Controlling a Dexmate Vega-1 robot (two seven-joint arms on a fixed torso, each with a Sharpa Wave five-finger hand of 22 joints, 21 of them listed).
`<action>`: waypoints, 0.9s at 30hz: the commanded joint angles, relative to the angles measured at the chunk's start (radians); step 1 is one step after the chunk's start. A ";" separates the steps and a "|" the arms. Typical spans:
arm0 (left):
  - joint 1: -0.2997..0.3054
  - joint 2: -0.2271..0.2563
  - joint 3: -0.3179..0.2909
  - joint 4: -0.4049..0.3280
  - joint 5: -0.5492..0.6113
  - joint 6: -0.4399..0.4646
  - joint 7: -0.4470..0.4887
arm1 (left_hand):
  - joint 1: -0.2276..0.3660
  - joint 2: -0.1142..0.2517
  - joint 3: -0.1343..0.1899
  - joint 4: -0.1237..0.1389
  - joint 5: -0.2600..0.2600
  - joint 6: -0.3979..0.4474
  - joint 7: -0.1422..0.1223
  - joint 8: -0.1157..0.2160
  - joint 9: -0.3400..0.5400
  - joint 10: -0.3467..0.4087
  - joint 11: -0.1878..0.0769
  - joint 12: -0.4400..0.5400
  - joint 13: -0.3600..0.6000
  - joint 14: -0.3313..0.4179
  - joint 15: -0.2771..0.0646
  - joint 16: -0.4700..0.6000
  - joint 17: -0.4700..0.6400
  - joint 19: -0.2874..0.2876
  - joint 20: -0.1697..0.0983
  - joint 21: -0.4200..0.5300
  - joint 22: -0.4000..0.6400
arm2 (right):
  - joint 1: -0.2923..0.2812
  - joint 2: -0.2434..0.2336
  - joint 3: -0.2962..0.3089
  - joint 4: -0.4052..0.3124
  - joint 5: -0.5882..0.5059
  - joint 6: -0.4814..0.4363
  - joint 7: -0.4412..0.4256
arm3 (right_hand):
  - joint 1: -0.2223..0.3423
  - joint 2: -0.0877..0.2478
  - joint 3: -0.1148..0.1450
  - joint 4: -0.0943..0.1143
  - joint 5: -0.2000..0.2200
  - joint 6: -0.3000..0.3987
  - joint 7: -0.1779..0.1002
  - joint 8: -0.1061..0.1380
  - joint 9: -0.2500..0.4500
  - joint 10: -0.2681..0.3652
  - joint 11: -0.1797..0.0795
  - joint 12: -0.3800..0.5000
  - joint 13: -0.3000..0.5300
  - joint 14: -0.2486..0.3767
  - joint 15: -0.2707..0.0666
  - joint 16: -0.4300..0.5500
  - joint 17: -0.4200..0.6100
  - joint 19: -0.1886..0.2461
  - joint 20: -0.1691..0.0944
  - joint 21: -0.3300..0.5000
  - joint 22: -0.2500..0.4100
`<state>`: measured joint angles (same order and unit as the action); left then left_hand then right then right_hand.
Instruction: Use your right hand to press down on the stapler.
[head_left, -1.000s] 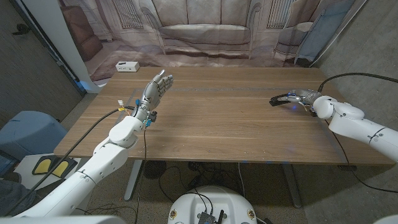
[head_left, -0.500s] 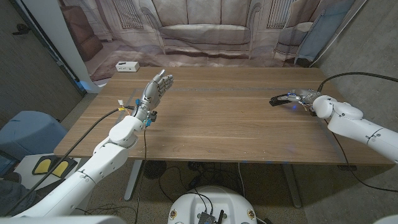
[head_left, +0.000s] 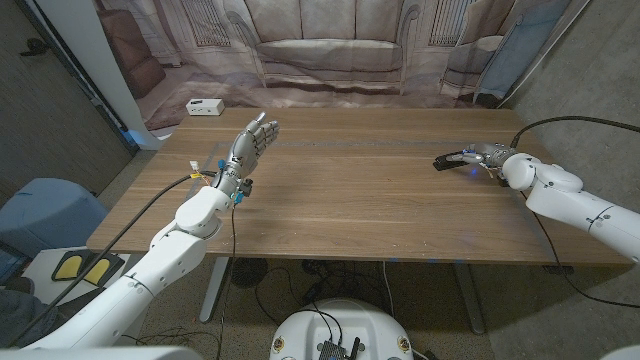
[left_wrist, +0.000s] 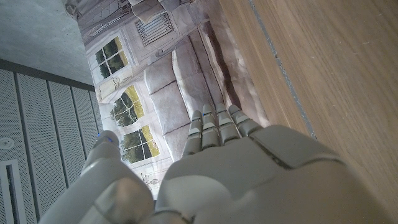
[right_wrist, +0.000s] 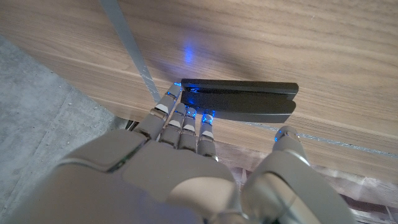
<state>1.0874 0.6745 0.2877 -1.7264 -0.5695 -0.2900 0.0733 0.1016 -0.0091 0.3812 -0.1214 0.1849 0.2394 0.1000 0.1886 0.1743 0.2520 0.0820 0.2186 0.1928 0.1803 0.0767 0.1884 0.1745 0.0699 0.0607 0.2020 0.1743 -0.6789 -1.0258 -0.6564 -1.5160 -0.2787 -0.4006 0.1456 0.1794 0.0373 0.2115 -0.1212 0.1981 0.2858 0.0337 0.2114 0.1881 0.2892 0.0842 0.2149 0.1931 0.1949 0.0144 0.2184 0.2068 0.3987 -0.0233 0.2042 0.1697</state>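
- Stapler (head_left: 455, 158): a dark, flat one lying on the wooden table (head_left: 370, 200) toward the robot's right, near that side's edge. In the right wrist view the stapler (right_wrist: 239, 99) shows as two long dark bars, one over the other, with a narrow gap between them at the far end, so by my reading it is not pressed fully shut.
- Right hand (head_left: 490, 155): it reaches the stapler's near end, fingers stretched out rather than wrapped around anything. From the wrist camera the fingertips (right_wrist: 186, 112) sit at the near end of the dark body, lit blue (from a small light on the hand, it seems); whether they bear down or only touch I cannot tell. The thumb (right_wrist: 287, 138) stands off to one side, clear of the stapler. It grasps nothing.
- Progress: the reach looks done and the hand is placed. The press itself appears to be what is left, or at most only starting.
- Left hand (head_left: 250, 145): raised above the table's left side, well apart from the stapler, fingers straight and close together, holding nothing.
- Further out: a small white box (head_left: 205, 107) sits at the far left corner, and a printed backdrop showing a sofa (head_left: 325, 50) hangs behind the table.
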 joint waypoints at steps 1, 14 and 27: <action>-0.006 -0.004 0.005 0.007 0.001 -0.004 -0.005 | 0.003 0.005 0.000 -0.006 -0.001 0.008 0.000 -0.001 0.004 0.005 -0.004 -0.003 0.005 0.007 0.003 0.000 0.006 0.004 0.008 -0.003 0.005 | -0.009 -0.008 0.008 -0.012 0.008 -0.001 -0.019 | 0.003 0.009 0.008 -0.002 -0.001 0.006 0.002 0.003 0.004 0.012 0.001 0.003 0.003 0.011 -0.002 0.004 0.001 0.010 0.002 0.005 0.002; -0.009 -0.006 0.006 0.010 0.002 -0.009 -0.006 | 0.003 0.005 -0.001 -0.006 -0.001 0.010 0.001 0.000 0.004 0.006 -0.006 -0.004 0.005 0.007 0.002 0.001 0.006 0.003 0.009 -0.003 0.005 | -0.023 -0.016 0.027 -0.041 0.011 0.002 -0.049 | 0.003 0.009 0.008 -0.002 -0.001 0.001 -0.001 -0.001 0.004 0.006 -0.003 -0.002 0.003 0.010 0.001 0.002 0.001 0.010 0.005 0.002 0.002; -0.009 -0.001 0.003 0.007 0.000 -0.008 -0.010 | 0.003 0.006 -0.001 -0.006 -0.001 0.009 0.001 -0.001 0.004 0.006 -0.006 -0.004 0.005 0.008 0.002 0.001 0.006 0.003 0.008 -0.003 0.005 | -0.049 -0.021 0.057 -0.070 0.026 -0.015 -0.099 | 0.003 0.011 0.009 -0.002 -0.001 0.002 -0.001 -0.002 0.004 0.007 -0.002 -0.003 0.003 0.013 0.001 0.002 0.002 0.010 0.007 0.000 0.002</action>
<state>1.0799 0.6700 0.2927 -1.7179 -0.5691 -0.2972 0.0660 0.1016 -0.0091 0.3779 -0.1246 0.1849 0.2393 0.1000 0.1886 0.1743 0.2520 0.0820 0.2186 0.1928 0.1803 0.0767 0.1885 0.1744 0.0700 0.0607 0.2020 0.1743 -0.7127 -1.0409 -0.6183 -1.5639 -0.2614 -0.4003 0.0846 0.1795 0.0372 0.2157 -0.1254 0.1981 0.2857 0.0337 0.2111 0.1892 0.2912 0.0864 0.2075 0.1938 0.1983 0.0179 0.2184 0.2072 0.4041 -0.0178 0.2041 0.1697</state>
